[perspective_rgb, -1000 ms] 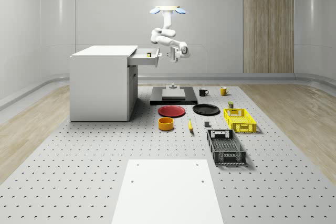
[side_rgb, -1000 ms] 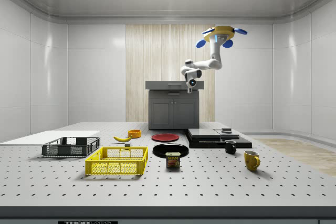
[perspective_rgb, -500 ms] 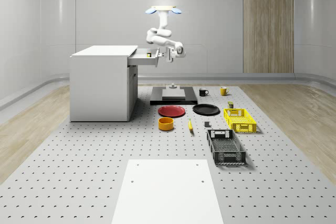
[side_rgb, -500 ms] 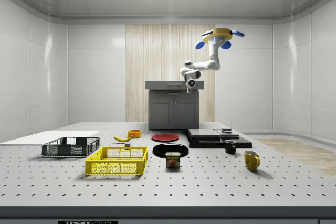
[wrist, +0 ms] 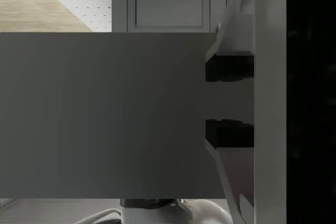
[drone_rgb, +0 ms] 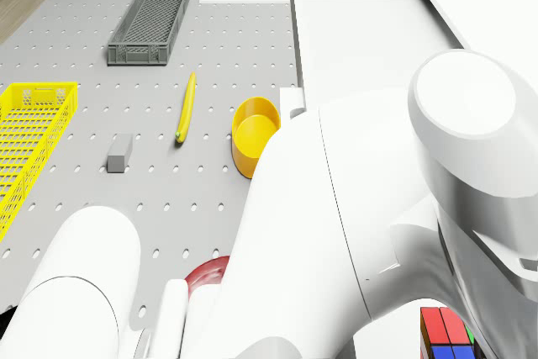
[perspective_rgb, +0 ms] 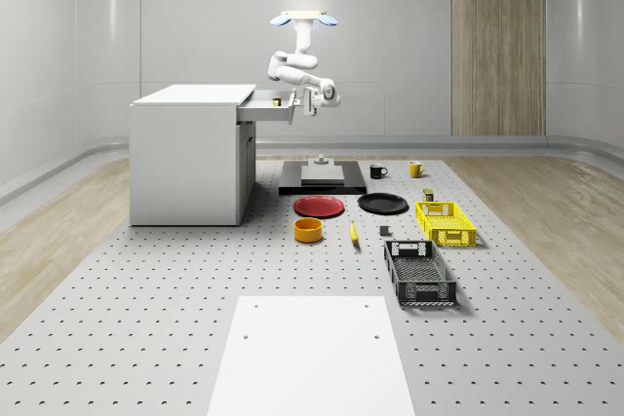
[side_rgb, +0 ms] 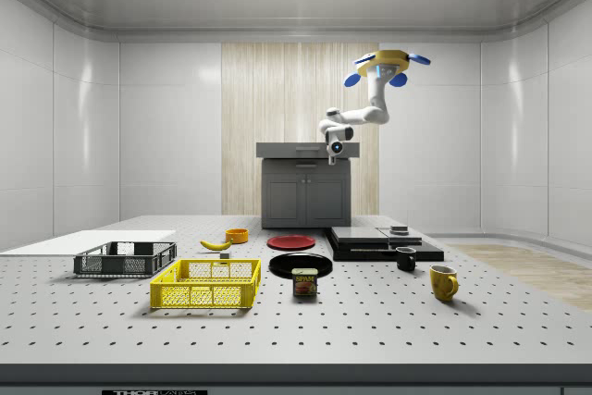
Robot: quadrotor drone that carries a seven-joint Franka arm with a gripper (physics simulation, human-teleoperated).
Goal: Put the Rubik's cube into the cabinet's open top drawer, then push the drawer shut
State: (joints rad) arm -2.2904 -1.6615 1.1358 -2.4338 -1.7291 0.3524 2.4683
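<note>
The white cabinet (perspective_rgb: 190, 155) has its top drawer (perspective_rgb: 270, 105) pulled out. The Rubik's cube (drone_rgb: 445, 335) lies inside the drawer (drone_rgb: 353, 39), partly hidden by my arm in the drone view. My drone (perspective_rgb: 303, 18) hovers just off the drawer's front, above the black platform. The arm hangs down and bends toward the cabinet. My gripper (perspective_rgb: 304, 103) is level with the drawer front, right at its outer face. In the wrist view my gripper (wrist: 229, 101) is open with nothing between its fingers (wrist: 229, 68), and the grey drawer front (wrist: 105, 114) lies straight ahead.
On the floor in front of the cabinet are a red plate (perspective_rgb: 319, 206), a black plate (perspective_rgb: 382, 204), a yellow bowl (perspective_rgb: 308, 230), a banana (perspective_rgb: 353, 233), a yellow crate (perspective_rgb: 445, 222) and a grey crate (perspective_rgb: 419, 272). A black platform (perspective_rgb: 322, 178) lies under the drone.
The drone and arm have shifted toward the cabinet, to the whole-scene view's left, bringing the gripper up to the drawer front. The drawer looks as far out as before.
</note>
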